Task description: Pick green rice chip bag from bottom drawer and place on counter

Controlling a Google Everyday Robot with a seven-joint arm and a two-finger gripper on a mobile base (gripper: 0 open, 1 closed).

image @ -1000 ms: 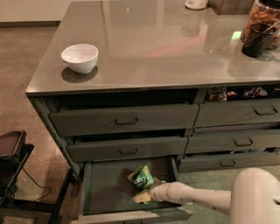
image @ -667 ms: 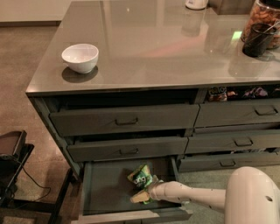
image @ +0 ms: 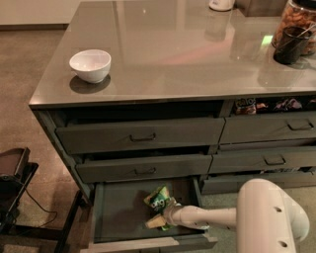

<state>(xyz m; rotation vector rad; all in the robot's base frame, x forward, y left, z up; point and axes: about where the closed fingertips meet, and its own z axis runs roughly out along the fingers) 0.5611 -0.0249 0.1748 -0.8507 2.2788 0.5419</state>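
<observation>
The green rice chip bag [image: 159, 198] lies crinkled in the middle of the open bottom drawer [image: 118, 212], its dark green logo facing up. My gripper [image: 155, 222] reaches into the drawer from the right on a white arm [image: 212, 217]. It sits low at the near edge of the bag, touching or just beside it. The glossy grey-brown counter [image: 187, 54] spreads above the drawers.
A white bowl [image: 90, 64] stands on the counter's left front. A dark cup [image: 290, 44], a jar of snacks [image: 296, 20] and a white object [image: 220, 4] stand at the back right. The top right drawer [image: 269, 126] holds dark snack packets [image: 247, 105]. A black stand [image: 15, 188] is at the left on the floor.
My arm and gripper have shifted slightly left along the drawer's front, closer under the bag. The bag has stayed in place.
</observation>
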